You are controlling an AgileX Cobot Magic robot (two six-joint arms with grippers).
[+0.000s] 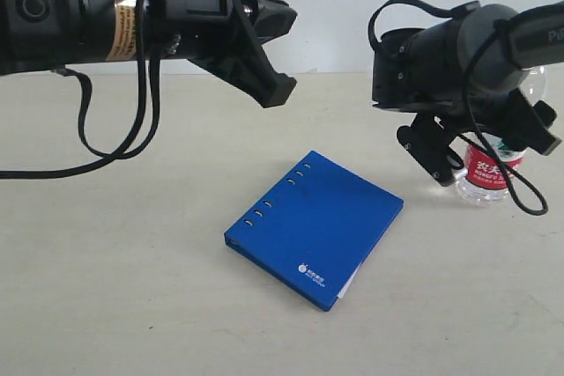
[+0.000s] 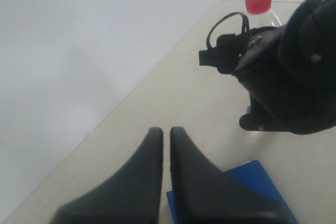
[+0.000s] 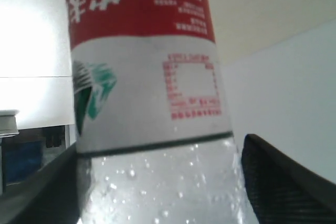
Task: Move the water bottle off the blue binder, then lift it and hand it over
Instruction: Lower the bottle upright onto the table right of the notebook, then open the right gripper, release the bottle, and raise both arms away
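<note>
Cap [image 2: 259, 1] of water bottle [image 1: 489, 178] shows only from left wrist.

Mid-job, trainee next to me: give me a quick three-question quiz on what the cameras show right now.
1. Fill in: the jaws of the left tool are ___ (open or shut).
2. True or false: the bottle stands on the binder.
3. Which tool has the bottle between its fingers? A. left tool B. right tool C. neither

Key: 1 shut. 2 false, it stands on the table beside the binder. 3 B.
</note>
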